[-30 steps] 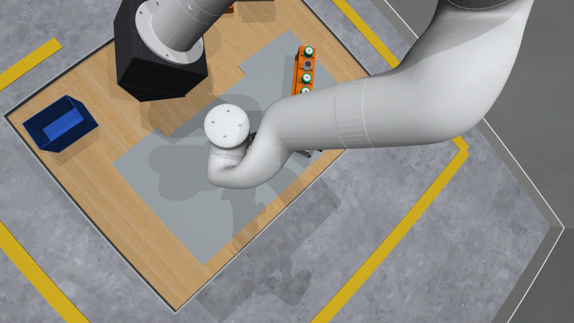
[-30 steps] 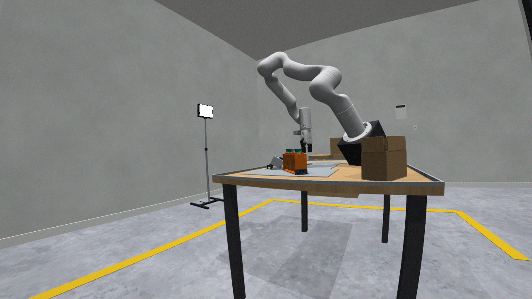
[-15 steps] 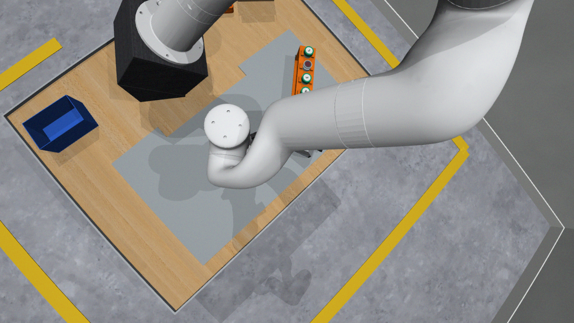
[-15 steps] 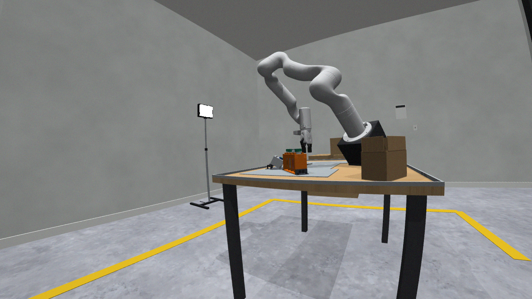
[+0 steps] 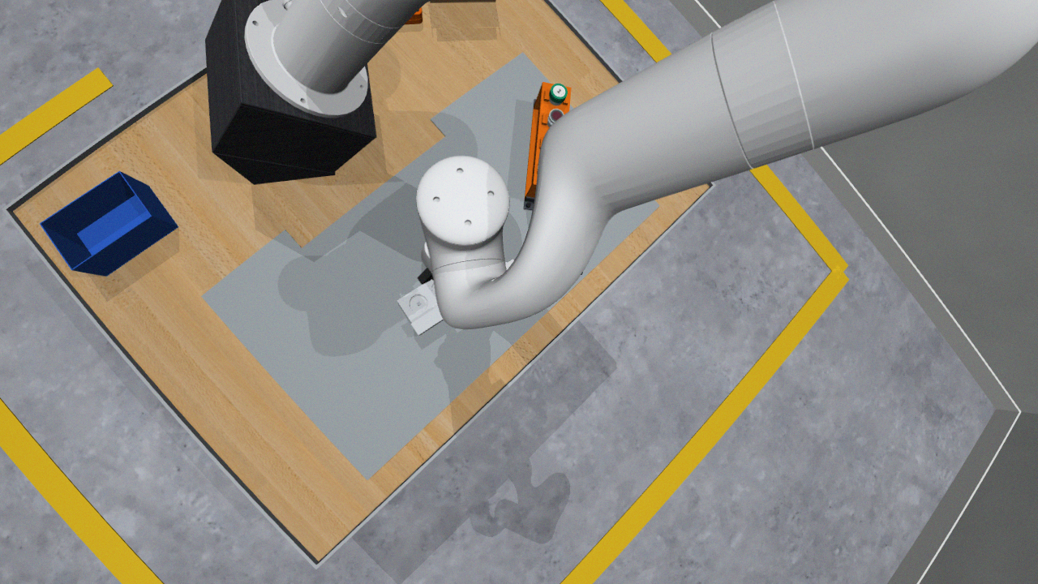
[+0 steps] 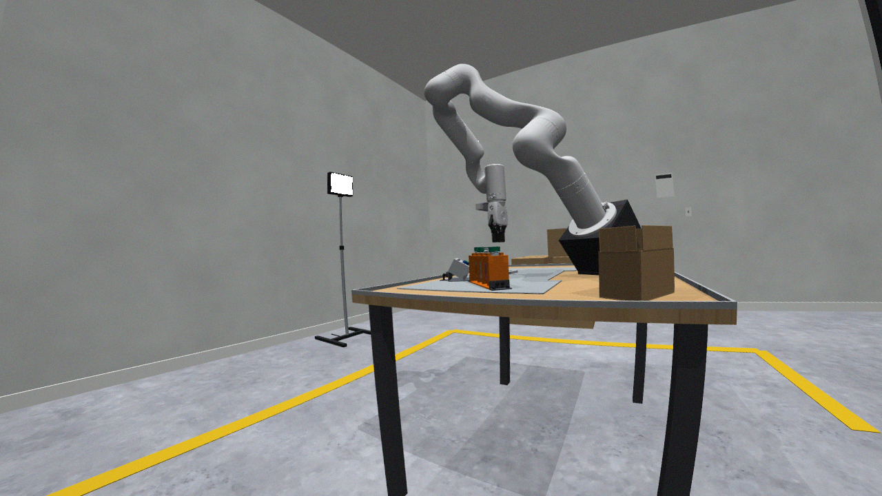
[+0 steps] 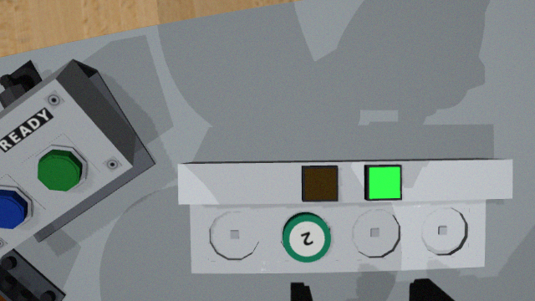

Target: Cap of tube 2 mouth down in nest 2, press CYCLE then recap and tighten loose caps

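In the wrist view the white cap tray (image 7: 338,217) lies below me. The green-rimmed cap marked 2 (image 7: 306,237) sits flat in the second nest, and the other three nests are empty. The green lamp (image 7: 383,182) is lit and the amber lamp (image 7: 319,183) is dark. My gripper (image 7: 364,293) (image 6: 497,233) is partly open and empty; only its fingertips show at the bottom edge, to the right of the cap. It hangs well above the table. The key housing holds the green READY key (image 7: 59,170) and the blue key (image 7: 12,209). The orange decapping station (image 5: 540,138) shows a capped tube (image 5: 558,91) and an open tube (image 5: 555,114); the arm hides the rest.
A blue bin (image 5: 107,222) stands at the table's far left. The arm's black base block (image 5: 290,109) is at the back. A cardboard box (image 6: 635,262) stands at the table corner near the exterior camera. The key housing (image 5: 419,308) lies at the left in the wrist view.
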{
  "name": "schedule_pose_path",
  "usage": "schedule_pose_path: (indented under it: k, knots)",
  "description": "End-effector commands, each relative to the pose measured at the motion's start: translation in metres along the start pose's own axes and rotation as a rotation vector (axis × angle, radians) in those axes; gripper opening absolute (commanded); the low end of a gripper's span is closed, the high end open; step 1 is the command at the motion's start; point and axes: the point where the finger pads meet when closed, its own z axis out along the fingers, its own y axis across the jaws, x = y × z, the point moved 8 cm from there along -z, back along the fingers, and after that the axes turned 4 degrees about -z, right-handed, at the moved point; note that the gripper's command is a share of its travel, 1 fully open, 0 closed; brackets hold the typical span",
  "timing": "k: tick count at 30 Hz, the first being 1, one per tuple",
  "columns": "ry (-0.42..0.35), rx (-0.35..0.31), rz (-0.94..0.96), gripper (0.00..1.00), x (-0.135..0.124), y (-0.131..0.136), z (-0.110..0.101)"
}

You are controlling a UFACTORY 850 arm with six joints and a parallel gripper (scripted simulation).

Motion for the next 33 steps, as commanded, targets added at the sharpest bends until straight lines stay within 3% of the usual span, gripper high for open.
schedule_pose_path:
  k: [1, 8, 13, 15, 30, 33]
  knots:
    - [-0.005, 0.002, 0.002, 0.46, 0.006, -0.009, -0.013]
    - [-0.005, 0.002, 0.002, 0.46, 0.006, -0.009, -0.013]
    - [-0.005, 0.002, 0.002, 0.46, 0.006, -0.009, 0.012]
    - [-0.005, 0.002, 0.002, 0.46, 0.006, -0.009, 0.012]
    - [-0.005, 0.003, 0.002, 0.46, 0.006, -0.009, 0.087]
    - [-0.005, 0.003, 0.002, 0.46, 0.006, -0.009, 0.092]
